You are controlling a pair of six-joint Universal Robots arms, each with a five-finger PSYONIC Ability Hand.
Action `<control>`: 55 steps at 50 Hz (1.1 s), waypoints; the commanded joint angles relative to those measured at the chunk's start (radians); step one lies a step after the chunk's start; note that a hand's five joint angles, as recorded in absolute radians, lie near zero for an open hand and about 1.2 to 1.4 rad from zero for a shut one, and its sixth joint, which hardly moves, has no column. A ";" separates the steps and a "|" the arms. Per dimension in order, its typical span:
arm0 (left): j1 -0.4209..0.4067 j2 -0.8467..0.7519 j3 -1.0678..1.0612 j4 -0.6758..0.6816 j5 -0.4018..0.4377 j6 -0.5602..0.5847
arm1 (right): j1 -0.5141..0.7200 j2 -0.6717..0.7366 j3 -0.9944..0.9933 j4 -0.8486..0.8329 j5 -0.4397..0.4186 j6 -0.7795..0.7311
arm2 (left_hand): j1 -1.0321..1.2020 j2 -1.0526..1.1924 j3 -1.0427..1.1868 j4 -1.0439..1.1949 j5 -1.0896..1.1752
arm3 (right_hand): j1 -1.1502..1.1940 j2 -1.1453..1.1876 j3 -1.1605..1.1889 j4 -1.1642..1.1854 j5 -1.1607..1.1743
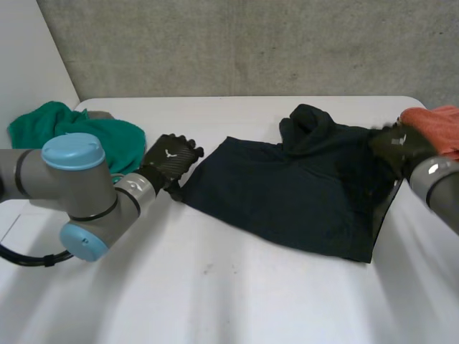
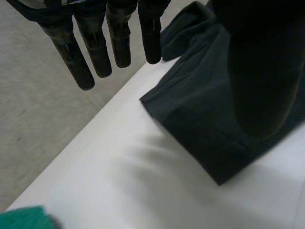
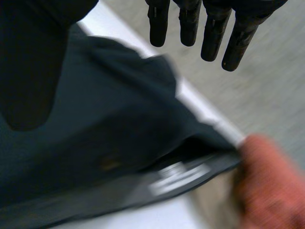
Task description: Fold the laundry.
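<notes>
left arm (image 1: 75,188) in front, left hand (image 1: 169,161) fingers straight beside dark garment (image 1: 287,197) on table (image 1: 215,294), right hand (image 1: 393,145) fingers straight at its other edge, near orange cloth (image 1: 439,125)

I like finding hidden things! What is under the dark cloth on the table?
The dark garment lies on the white table, whose bare top shows round its near edges. Beneath its middle, everything is covered, so nothing more can be told.

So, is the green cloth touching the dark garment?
Apart. In the head view, bare table and the left robot hand lie between green cloth and dark garment.
</notes>
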 commanded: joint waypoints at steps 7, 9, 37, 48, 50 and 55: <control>-0.001 -0.160 0.188 -0.098 0.069 0.001 | 0.112 -0.047 0.300 -0.112 0.013 0.180 | 0.241 0.243 0.243 0.241 0.236 | 0.091 0.071 0.078 0.056 0.048; -0.001 -0.169 0.203 -0.112 0.069 0.001 | 0.129 -0.032 0.312 -0.169 0.043 0.181 | 0.255 0.258 0.258 0.256 0.251 | 0.175 0.156 0.163 0.141 0.132; -0.025 -0.094 0.125 -0.148 0.050 0.000 | 0.184 -0.036 0.303 -0.292 0.149 0.120 | 0.147 0.149 0.150 0.147 0.142 | 1.197 1.177 1.184 1.162 1.154; -0.028 -0.113 0.131 -0.142 0.036 0.001 | 0.243 -0.161 0.288 -0.267 0.149 0.128 | 0.188 0.190 0.191 0.188 0.183 | 1.197 1.177 1.184 1.162 1.154; -0.030 -0.125 0.137 -0.141 0.035 -0.001 | 0.243 -0.171 0.286 -0.252 0.149 0.129 | 0.211 0.214 0.214 0.212 0.207 | 1.197 1.177 1.184 1.162 1.154; -0.035 -0.143 0.160 -0.132 0.015 -0.005 | 0.243 -0.185 0.283 -0.226 0.151 0.131 | 0.264 0.267 0.267 0.265 0.260 | 1.197 1.177 1.184 1.162 1.154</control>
